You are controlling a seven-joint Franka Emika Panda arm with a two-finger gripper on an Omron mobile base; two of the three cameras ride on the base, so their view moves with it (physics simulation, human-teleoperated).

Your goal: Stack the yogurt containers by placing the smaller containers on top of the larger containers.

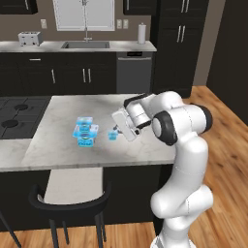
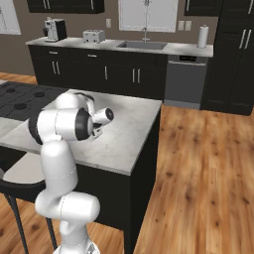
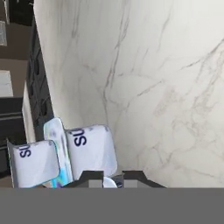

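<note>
On the marble bench [image 1: 63,145], two light-blue yogurt cups stand stacked [image 1: 85,131] near the middle of the top, the medium cup sitting on the large cup; their translucent walls blur together in the left base view, so where one ends and the other begins is hard to make out. The tiny cup [image 1: 113,135] sits just beside the stack, on the side toward the arm, closer to the bench's near edge than its far one. The jaws [image 1: 115,131] reach down onto it, open around it and not gripping it, though the white hand covers most of the gap and whether the cup rests on the marble or is just off it cannot be told. In the right base view the robot's own arm hides the cups entirely. In the hand view the stack [image 3: 65,157] is cut off by the lower edge, showing white labels with dark lettering, and a pale sliver of the tiny cup [image 3: 109,183] peeks between the dark fingertips [image 3: 92,180].
</note>
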